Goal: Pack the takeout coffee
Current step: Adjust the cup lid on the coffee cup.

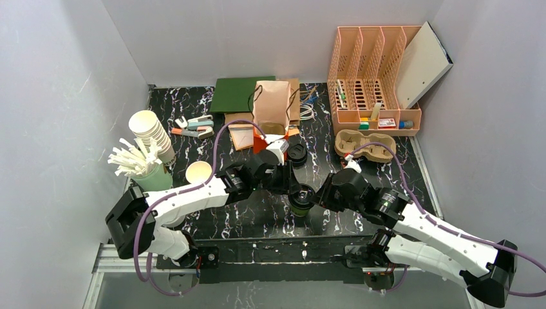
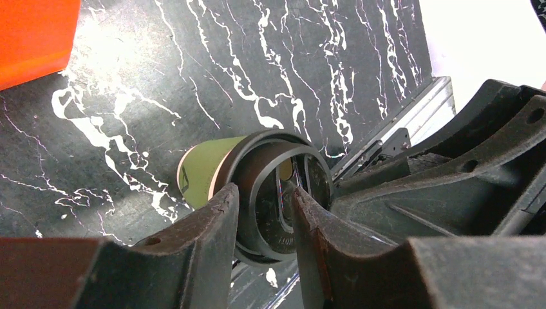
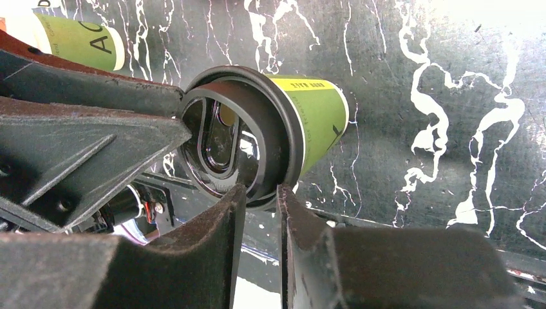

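Green paper cup with round black plastic lid is standing near the marble table's front edge. My right gripper is pinching its rim. The left gripper is straddling it, and I cannot tell if it is gripping.

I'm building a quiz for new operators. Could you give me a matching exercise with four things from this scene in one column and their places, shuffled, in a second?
Things
1. dark green paper cup with round black plastic lid
2. stack of white paper cups
3. brown paper bag with cord handles
4. peach plastic file organiser

Places
A. back right corner
B. left side, by the wall
C. front centre, nearest the robot
D. back centre, standing open

Pairs: 1-C, 2-B, 3-D, 4-A
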Controlling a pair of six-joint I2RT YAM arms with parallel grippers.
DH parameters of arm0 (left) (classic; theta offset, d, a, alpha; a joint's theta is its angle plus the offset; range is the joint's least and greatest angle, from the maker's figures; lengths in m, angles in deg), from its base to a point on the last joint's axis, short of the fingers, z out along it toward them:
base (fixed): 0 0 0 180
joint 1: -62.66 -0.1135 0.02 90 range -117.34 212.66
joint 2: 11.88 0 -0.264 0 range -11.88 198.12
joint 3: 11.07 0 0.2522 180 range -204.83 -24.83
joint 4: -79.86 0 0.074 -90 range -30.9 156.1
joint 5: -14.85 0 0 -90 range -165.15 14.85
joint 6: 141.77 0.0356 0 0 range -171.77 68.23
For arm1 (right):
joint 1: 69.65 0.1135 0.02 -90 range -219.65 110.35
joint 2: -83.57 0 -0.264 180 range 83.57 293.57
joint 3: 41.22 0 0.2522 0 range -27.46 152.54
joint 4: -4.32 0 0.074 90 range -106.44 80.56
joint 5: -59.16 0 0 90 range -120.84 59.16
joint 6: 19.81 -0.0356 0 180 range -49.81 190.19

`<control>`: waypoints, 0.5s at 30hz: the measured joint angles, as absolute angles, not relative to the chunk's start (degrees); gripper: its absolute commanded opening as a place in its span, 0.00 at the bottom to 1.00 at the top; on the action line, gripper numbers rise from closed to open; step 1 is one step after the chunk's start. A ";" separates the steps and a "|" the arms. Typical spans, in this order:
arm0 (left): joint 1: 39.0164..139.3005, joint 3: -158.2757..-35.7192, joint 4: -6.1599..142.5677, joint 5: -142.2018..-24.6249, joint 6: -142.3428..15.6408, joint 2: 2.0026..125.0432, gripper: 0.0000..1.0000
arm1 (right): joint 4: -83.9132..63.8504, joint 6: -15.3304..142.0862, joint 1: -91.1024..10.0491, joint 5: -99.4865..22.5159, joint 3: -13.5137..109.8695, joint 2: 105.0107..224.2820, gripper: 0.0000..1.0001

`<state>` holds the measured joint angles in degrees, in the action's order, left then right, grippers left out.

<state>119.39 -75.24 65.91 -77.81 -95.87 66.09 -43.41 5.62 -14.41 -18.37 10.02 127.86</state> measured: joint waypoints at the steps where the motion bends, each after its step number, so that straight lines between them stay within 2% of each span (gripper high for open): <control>1: 119.37 -75.24 66.37 -77.79 -95.80 66.29 0.34 | -43.43 5.57 -14.41 -18.31 10.02 127.79 0.32; 15: 119.39 -75.09 66.55 -77.72 -95.39 66.38 0.29 | -43.46 5.53 -14.41 -17.87 10.02 127.81 0.31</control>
<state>119.39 -75.09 66.55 -77.72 -95.39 66.38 -43.46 5.53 -14.41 -17.87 10.02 127.81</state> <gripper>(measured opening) 0.294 0.314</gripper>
